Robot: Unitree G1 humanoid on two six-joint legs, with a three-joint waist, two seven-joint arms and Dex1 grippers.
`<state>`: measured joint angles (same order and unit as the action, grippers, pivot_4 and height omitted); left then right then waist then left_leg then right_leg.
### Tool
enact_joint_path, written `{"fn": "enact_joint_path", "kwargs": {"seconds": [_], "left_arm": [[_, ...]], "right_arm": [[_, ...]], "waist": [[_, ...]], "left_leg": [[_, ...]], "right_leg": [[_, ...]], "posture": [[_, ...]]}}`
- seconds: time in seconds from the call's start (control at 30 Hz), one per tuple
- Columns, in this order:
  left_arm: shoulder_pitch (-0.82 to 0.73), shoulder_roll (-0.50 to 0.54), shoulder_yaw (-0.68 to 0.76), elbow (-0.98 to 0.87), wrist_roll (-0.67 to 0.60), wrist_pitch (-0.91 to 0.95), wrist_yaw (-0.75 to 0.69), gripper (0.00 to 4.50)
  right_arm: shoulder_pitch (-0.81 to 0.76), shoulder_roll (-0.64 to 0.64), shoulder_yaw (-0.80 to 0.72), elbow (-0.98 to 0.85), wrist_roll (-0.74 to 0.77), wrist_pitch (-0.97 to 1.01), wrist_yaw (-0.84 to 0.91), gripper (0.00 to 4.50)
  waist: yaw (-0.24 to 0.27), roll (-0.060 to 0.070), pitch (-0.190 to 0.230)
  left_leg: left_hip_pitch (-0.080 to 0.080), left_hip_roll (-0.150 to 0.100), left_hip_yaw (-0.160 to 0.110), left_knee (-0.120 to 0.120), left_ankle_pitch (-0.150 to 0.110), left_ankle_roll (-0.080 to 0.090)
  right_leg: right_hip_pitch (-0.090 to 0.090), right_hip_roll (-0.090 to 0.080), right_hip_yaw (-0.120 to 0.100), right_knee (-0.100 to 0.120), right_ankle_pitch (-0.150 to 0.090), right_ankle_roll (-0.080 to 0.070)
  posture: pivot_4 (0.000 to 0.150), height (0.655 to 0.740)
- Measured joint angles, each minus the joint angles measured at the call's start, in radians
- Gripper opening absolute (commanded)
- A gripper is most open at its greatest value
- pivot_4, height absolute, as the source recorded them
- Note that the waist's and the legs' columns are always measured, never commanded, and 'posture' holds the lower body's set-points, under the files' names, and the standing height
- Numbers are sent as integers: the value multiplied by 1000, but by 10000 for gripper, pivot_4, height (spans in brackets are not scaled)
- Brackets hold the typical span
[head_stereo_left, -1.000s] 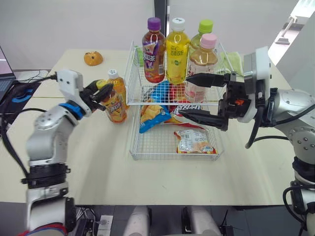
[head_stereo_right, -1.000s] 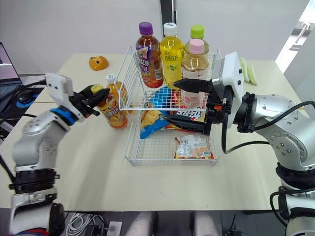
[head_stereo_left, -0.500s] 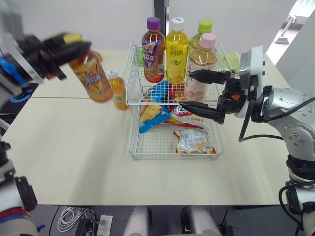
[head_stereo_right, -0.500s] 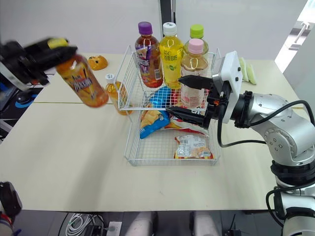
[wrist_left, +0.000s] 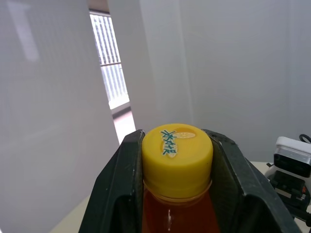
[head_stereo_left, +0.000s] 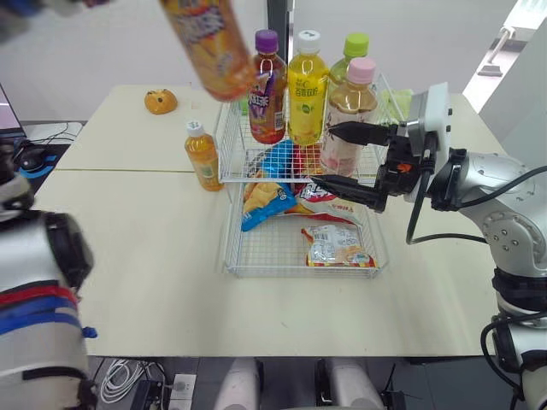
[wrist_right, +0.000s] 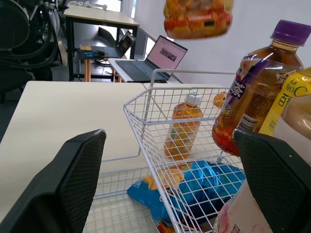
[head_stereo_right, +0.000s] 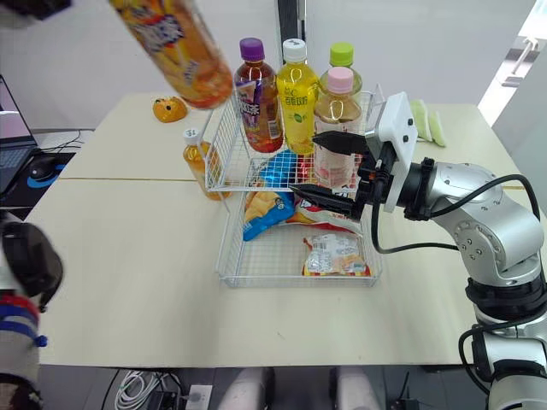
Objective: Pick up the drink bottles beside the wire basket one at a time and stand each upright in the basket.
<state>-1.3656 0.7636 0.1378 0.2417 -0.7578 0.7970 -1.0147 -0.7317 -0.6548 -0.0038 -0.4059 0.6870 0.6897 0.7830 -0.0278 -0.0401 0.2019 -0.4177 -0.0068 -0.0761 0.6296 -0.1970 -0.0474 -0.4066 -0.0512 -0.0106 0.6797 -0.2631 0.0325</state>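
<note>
Left hand (wrist_left: 177, 145): clamped on orange bottle (head_stereo_left: 209, 43) at cap; bottle tilted, high above desk (head_stereo_left: 128, 239), near basket (head_stereo_left: 229, 128). Right hand (head_stereo_left: 323, 154): wide, beside basket. Small bottle (head_stereo_left: 202, 155): upright on desk, beside basket. Four bottles (head_stereo_left: 308, 85): upright in basket.

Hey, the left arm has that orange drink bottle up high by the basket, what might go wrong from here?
The left end effector grips the orange bottle by its yellow cap, and it hangs tilted high above the table; it may swing or slip.
The top tier of the wire basket already holds four bottles, so lowering it could knock the purple-capped bottle.
The open right end effector sits close to the pink-capped bottle and might nudge it.
</note>
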Motion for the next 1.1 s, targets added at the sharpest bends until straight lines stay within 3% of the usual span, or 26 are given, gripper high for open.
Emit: {"fn": "enact_joint_path", "kwargs": {"seconds": [0.43,0.97,1.0,1.1], "left_arm": [[138,-219,-136,63,223,-267,-44,13691],[158,-266,-134,63,250,-269,-110,13691],[159,-266,-134,63,250,-269,-110,20986],[167,-273,-133,63,250,-269,-109,29669]], "right_arm": [[76,-44,-81,-126,37,78,-91,45000],[113,-82,-131,-181,87,130,-142,45000],[113,-83,-131,-181,90,130,-144,45000],[114,-84,-131,-181,93,130,-144,45000]], "waist": [[-2,1,0],[-3,1,0],[-3,1,0],[-3,1,0]], "left_leg": [[-2,0,1,0,0,0],[-1,0,0,0,0,0],[-1,0,0,0,0,0],[-1,0,0,0,0,0]], "right_leg": [[-3,0,1,0,0,-1],[-1,0,1,0,0,0],[-1,0,1,0,0,0],[-1,0,1,0,0,0]], "posture": [[1500,7400],[1500,7400],[1500,7400],[1500,7400]]}}
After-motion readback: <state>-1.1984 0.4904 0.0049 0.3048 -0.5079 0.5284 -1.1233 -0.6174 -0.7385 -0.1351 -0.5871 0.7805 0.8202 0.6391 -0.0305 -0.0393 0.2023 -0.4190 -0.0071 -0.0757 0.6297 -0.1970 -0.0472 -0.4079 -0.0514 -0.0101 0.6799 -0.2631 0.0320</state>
